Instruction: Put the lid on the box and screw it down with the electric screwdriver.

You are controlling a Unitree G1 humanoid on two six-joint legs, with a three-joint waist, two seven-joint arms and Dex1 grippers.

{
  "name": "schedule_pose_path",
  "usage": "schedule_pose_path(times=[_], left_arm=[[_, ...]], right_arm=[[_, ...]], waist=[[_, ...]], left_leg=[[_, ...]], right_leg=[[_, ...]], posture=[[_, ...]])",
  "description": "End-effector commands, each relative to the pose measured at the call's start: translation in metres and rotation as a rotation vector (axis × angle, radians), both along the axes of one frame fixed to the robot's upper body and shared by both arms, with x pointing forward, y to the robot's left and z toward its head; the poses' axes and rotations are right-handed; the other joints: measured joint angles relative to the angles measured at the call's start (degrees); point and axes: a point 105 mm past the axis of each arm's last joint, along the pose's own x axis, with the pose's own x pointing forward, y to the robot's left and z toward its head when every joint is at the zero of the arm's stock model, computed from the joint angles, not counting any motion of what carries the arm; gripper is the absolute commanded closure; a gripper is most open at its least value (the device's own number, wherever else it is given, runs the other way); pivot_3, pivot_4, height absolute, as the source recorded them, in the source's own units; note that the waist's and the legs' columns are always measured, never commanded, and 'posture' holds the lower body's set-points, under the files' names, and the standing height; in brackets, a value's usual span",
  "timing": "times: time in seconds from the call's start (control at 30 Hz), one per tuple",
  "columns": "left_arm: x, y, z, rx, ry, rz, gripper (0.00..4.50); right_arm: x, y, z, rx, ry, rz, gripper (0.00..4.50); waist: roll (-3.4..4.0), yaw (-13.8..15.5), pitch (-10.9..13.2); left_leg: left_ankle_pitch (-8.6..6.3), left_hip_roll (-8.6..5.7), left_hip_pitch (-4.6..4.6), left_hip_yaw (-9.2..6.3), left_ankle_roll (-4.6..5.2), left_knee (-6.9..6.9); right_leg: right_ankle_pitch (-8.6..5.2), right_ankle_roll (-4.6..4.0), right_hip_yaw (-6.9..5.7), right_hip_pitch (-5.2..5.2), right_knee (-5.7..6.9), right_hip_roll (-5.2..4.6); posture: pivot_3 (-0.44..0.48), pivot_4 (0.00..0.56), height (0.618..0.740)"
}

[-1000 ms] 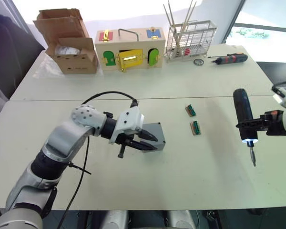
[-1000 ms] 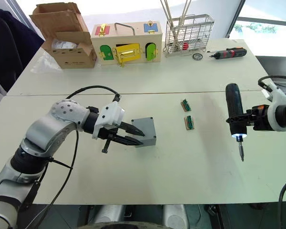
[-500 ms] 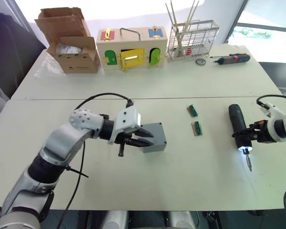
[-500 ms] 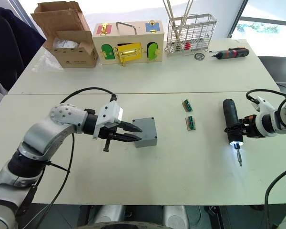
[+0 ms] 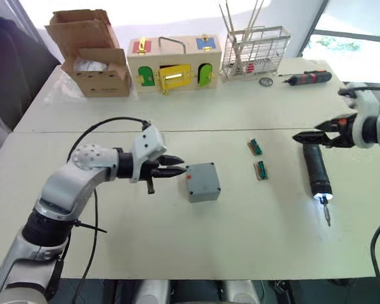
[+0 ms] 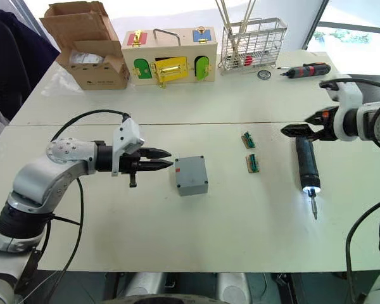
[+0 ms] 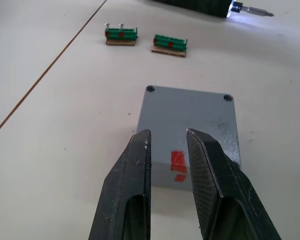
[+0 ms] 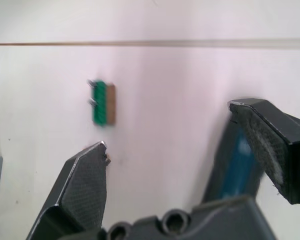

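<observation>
Right eye view: lidded box (image 6: 191, 175) at table centre, left gripper (image 6: 158, 159) slightly parted just beside it; right gripper (image 6: 296, 131) spread wide above the lit screwdriver (image 6: 306, 163) lying free on the table (image 6: 240, 234).

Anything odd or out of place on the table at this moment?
The electric screwdriver lies loose on the table with its tip light on, no gripper holding it. The box sits lidded and upright.

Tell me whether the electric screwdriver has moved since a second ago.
Yes. The electric screwdriver was held up above the table by the right gripper; now it lies flat on the table, right of the two green terminal blocks, released.
</observation>
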Motion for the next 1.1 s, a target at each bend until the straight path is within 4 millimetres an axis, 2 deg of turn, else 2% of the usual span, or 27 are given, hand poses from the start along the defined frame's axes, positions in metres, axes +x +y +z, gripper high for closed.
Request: schedule_pose_path(times=[0.03,0.13,0.27,0.43,0.67,0.97,1.07,1.1], left_arm=[[0.008,0.012,-0.004,0.079,-0.052,0.053,3.42],[0.018,0.015,-0.026,0.114,-0.023,0.086,3.42],[0.018,0.006,-0.040,0.092,0.032,0.037,3.42],[0.014,-0.012,-0.045,0.060,0.064,-0.036,3.42],[0.024,-0.035,-0.048,0.051,0.047,-0.094,3.42],[0.061,-0.055,-0.043,0.039,-0.069,-0.065,3.42],[0.068,-0.052,-0.043,0.055,-0.094,-0.046,3.42],[0.070,-0.047,-0.043,0.072,-0.104,-0.029,3.42]], right_arm=[[-0.040,0.073,-0.006,0.037,-0.083,0.394,0.03],[-0.067,0.105,-0.050,-0.004,-0.042,0.539,0.03],[-0.073,0.122,-0.073,0.013,-0.022,0.564,0.03],[-0.073,0.130,-0.086,0.011,-0.011,0.566,0.03],[-0.077,0.142,-0.095,0.050,0.020,0.556,0.03],[-0.098,0.153,-0.097,0.109,0.079,0.546,0.03],[-0.098,0.148,-0.096,0.082,0.063,0.521,0.03],[-0.095,0.141,-0.093,0.053,0.045,0.503,0.03]], waist=[[-0.05,0.15,0.03],[-0.06,1.18,0.02],[-0.08,1.38,0.03],[-0.12,1.32,0.04],[-0.12,1.23,0.04],[-0.18,1.31,0.02],[-0.19,1.25,0.02],[-0.19,1.22,0.02]], left_leg=[[0.01,-0.01,-0.02,-0.01,-0.02,0.01],[0.01,-0.12,-0.02,0.03,-0.01,0.20],[-0.11,-0.14,-0.02,0.01,0.18,0.66],[-0.15,-0.15,-0.05,0.01,0.21,0.83],[-0.15,-0.16,-0.04,0.01,0.22,0.82],[-0.16,-0.20,-0.04,-0.02,0.25,0.86],[-0.17,-0.23,-0.04,-0.01,0.25,0.87],[-0.17,-0.24,-0.04,-0.01,0.26,0.86]], right_leg=[[0.00,0.00,-0.02,0.02,0.00,-0.01],[0.00,0.00,0.02,0.08,0.11,-0.12],[0.00,0.00,0.02,0.22,0.28,-0.11],[0.00,0.00,0.03,0.19,0.42,-0.11],[0.00,0.00,0.02,0.16,0.49,-0.11],[0.00,0.00,0.01,0.18,0.50,-0.11],[-0.01,0.00,-0.01,0.18,0.50,-0.11],[-0.01,0.01,-0.01,0.17,0.51,-0.11]], posture=[[0.000,0.150,0.731],[0.000,0.150,0.731],[0.000,0.150,0.731],[0.000,0.150,0.731],[0.000,0.150,0.731],[0.000,0.150,0.731],[0.000,0.150,0.731],[0.000,0.150,0.731]])
